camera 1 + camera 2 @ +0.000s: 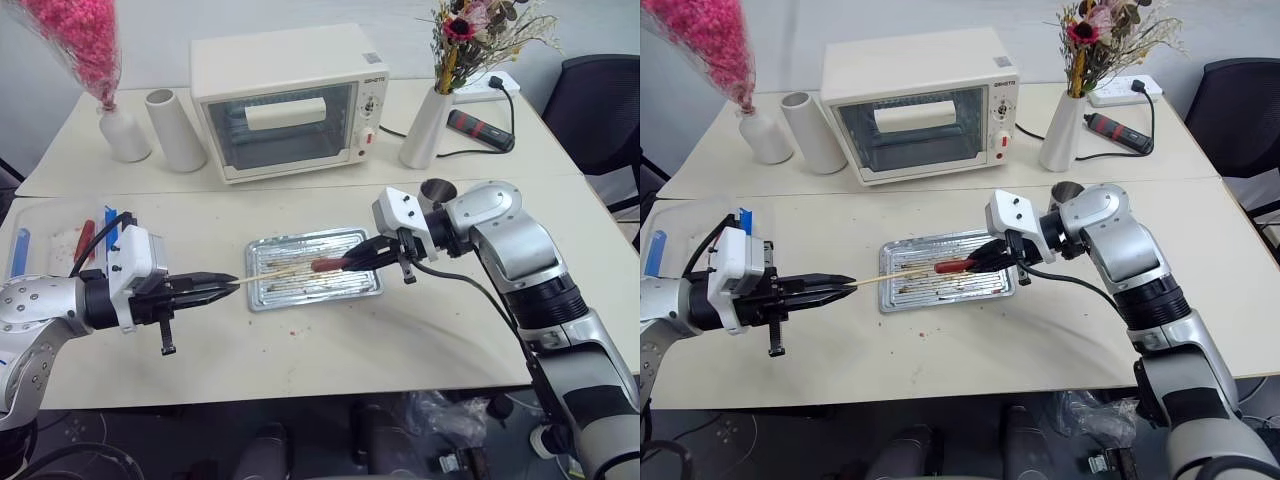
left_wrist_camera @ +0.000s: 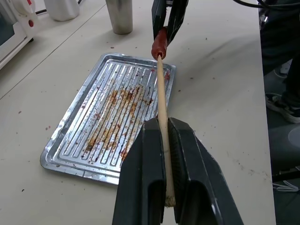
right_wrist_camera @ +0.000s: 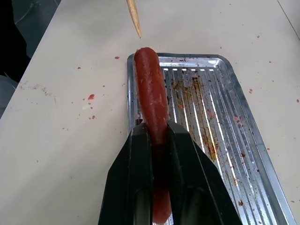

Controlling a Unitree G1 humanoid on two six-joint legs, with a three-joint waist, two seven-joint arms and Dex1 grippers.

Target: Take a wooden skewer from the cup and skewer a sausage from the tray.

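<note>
Holding steady on my end: left gripper (image 1: 222, 285), lower left of the head view, is clamped narrow on the wooden skewer (image 1: 280, 271). In the left wrist view the stick runs out between both fingers (image 2: 145, 173) and past them, butt end gripped, point free.

Right gripper (image 1: 365, 258), just right of frame centre, is pinched on the sausage (image 1: 328, 264). Right wrist view shows the sausage (image 3: 151, 93) squeezed between the two black fingers, most of its length sticking out beyond the tips.

Skewer and sausage sit roughly in line, both in the air over the tray (image 1: 300, 290). From the left wrist the skewer point looks right at the sausage end (image 2: 159, 44); from the right wrist I see a small gap between the skewer tip (image 3: 134, 18) and the sausage nose, the tip slightly off to one side. Can't confirm contact either way.

Tray lies flat on the table (image 1: 400, 340) at frame centre, ribbed base grease-stained.

Further back, the cup (image 1: 437, 190) stands right of centre, beyond the right gripper. Toaster oven (image 1: 290, 100) is at upper centre, white cylinder (image 1: 175, 130) and vase (image 1: 125, 135) upper left, flower vase (image 1: 425, 130) upper right.
</note>
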